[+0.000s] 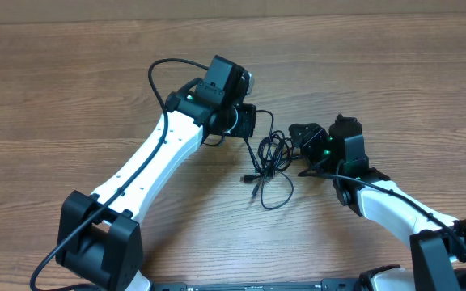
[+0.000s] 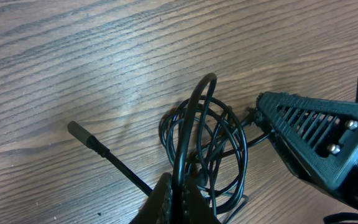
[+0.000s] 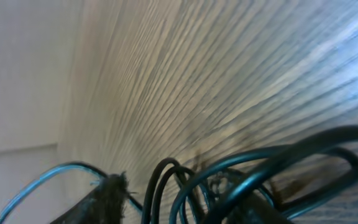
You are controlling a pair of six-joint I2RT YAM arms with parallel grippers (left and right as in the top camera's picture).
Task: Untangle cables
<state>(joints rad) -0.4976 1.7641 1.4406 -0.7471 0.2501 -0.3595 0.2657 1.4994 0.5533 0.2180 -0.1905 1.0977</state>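
— Cables point(image 1: 269, 162) first: where do they lie?
— On the wooden surface point(image 1: 71, 97), in a small knot between the two arms. From above the knot is longer than it is wide: it runs from just under the left claw point(image 2: 178, 198) back toward the robot, with a loose loop point(image 1: 277, 194) at the near end.
— Which claw is nearer?
— Both are at it. The left one sits at the knot's far end, and the right claw point(image 1: 299, 150) is just beside its right flank. So the knot lies to the left of the right claw.
— Is the left claw gripping anything?
— Yes, it is clenched on one strand. Its wrist view shows a black cord rising in an arch from between the pressed tips and dropping into the coils. Another strand lies straight on the wood, ending in a plug point(image 2: 79, 132), free of both claws.
— And the right one?
— One ribbed finger point(image 2: 309, 127) reaches the edge of the coils. Its own view is blurred, with cords crowding the tips, but it stands about half open; I cannot tell whether it holds a strand or only touches.
— So the next pull?
— My guess is sideways, the claws drawing apart across the knot's long axis
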